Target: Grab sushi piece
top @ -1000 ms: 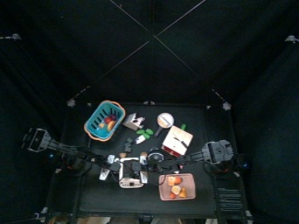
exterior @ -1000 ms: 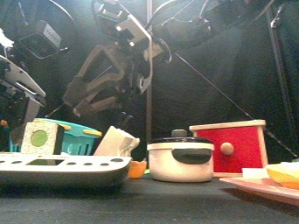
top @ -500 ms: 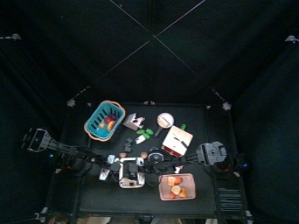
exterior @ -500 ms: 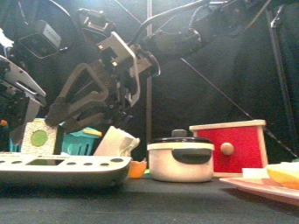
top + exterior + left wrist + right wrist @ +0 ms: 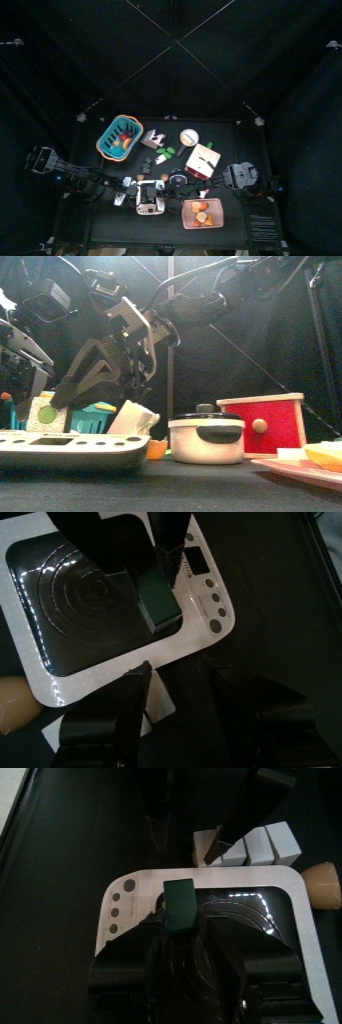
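- The sushi piece (image 5: 177, 908) lay on the white toy cooktop, low in the top view, just left of centre.
- The left pincer (image 5: 171, 677) hung released by the cooktop's edge.
- The right pincer (image 5: 181, 936) was at the sushi piece; I cannot tell its grip.

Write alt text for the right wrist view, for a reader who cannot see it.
The right gripper reaches over a white toy cooktop on the black table, closed on a dark green sushi piece that sits on the cooktop. The left gripper hangs open by its edge, with white blocks and a tan object beyond the cooktop.
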You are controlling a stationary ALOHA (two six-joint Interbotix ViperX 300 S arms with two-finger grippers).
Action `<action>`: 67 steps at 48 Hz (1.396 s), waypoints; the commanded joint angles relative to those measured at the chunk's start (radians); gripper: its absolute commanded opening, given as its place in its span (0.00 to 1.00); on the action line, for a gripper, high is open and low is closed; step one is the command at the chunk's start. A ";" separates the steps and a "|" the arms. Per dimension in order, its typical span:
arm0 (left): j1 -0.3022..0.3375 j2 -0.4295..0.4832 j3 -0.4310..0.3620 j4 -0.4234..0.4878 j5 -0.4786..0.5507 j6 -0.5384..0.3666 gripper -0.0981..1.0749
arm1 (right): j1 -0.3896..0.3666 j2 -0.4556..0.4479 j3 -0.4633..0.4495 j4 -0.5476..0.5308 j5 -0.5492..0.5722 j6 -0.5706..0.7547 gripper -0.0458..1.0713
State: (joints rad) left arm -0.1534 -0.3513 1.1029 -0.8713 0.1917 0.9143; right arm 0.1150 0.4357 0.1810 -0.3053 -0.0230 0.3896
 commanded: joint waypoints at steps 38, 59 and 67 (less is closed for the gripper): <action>0.192 -0.238 0.092 0.017 -0.460 0.008 0.78 | -0.163 -0.129 0.012 -0.080 -0.005 0.002 0.63; 0.216 -0.239 0.109 0.066 -0.543 0.006 0.78 | -0.192 -0.103 0.008 -0.078 0.006 0.002 0.63; 0.216 -0.239 0.114 0.066 -0.543 0.005 0.78 | -0.195 -0.100 0.006 -0.075 0.015 0.003 0.63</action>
